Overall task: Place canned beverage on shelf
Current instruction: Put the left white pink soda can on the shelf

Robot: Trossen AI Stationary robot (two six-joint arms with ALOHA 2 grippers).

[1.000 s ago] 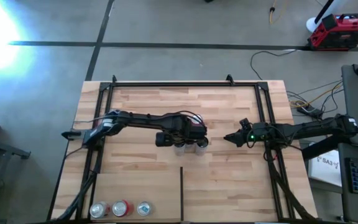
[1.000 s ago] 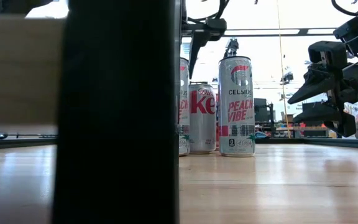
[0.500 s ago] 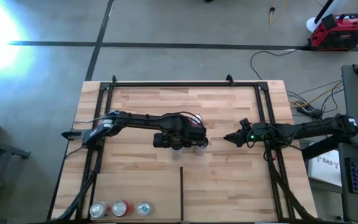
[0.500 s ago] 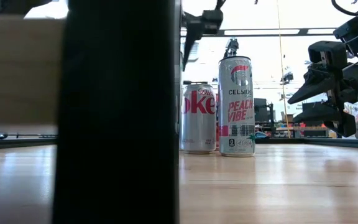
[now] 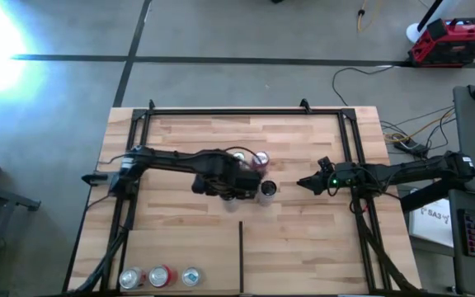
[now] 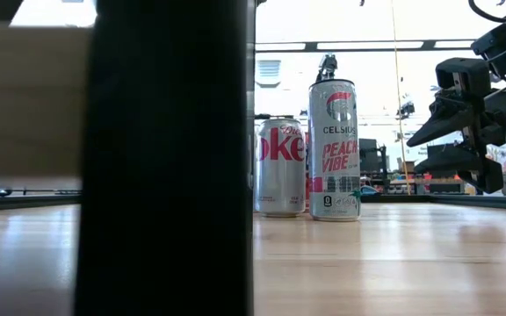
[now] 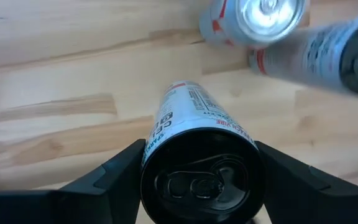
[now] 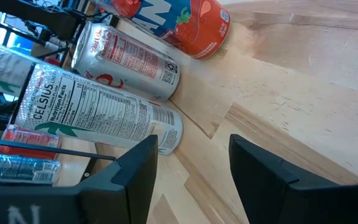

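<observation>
The left gripper (image 5: 233, 188) is near the middle of the shelf (image 5: 303, 239), its jaws closed on the held can (image 7: 197, 124), one finger on each side of the body. This can is upright, its top facing the wrist camera with the pull tab flat and the mouth sealed. Its base does not touch the wood. Just beside it three more cans stand upright on the board: the Celsius can (image 6: 334, 149) nearest the right arm, the Coke can (image 6: 279, 167) close behind it, and a red can (image 5: 261, 159) next to that. The Celsius can and the Coke can stand almost touching in the low view. Three cans (image 5: 162, 276) sit in a row at the board's near left corner, left of the divider (image 5: 241, 256). The right gripper (image 5: 299, 183) waits to the right of the group, apart from the Celsius can, jaws partly open and holding nothing.
</observation>
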